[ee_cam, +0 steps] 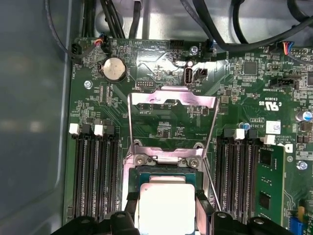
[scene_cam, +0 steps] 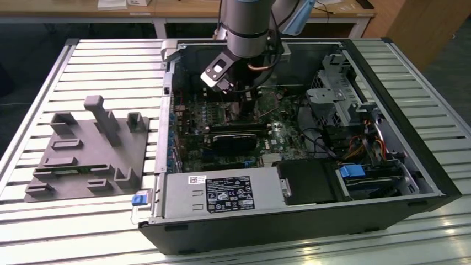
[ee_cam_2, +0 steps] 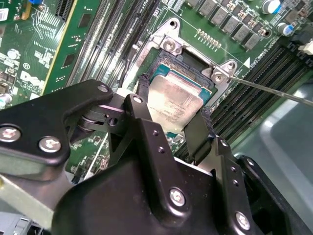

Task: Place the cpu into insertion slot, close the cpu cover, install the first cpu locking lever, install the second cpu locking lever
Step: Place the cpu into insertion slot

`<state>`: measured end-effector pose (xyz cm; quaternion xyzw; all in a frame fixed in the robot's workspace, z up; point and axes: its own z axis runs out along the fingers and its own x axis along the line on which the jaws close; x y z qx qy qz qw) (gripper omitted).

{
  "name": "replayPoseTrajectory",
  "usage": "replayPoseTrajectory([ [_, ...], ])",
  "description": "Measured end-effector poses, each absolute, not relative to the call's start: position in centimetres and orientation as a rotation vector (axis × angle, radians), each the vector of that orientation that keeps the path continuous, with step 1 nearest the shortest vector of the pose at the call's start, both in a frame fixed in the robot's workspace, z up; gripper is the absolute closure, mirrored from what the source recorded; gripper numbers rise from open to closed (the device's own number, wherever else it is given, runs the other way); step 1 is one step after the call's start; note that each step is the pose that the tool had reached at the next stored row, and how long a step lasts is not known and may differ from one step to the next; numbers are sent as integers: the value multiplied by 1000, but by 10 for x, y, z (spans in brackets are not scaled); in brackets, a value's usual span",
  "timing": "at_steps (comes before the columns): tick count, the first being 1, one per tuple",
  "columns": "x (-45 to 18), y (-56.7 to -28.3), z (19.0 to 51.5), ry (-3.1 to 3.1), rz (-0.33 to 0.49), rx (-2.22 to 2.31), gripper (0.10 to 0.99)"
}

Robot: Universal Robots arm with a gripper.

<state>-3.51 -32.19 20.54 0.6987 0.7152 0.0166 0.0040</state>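
Exterior view: we see the black gripper low inside the open computer case, over the green motherboard.
Second wrist view: its fingers clamp the matte silver square cpu at the dark, steel-rimmed insertion slot.
First wrist view: the thin steel cpu cover lies open, beyond the slot.

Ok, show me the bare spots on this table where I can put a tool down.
Bare slats of the table lie beyond and in front of the grey fixture, at the exterior view's left; a narrower strip flanks the computer case on that view's right. Inside the case is crowded, the pincer gripping the cpu.
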Motion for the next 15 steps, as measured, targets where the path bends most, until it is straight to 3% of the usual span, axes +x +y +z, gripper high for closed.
replayPoseTrajectory([
  [15,-36,-322,197,2240,52,2190,549],
])
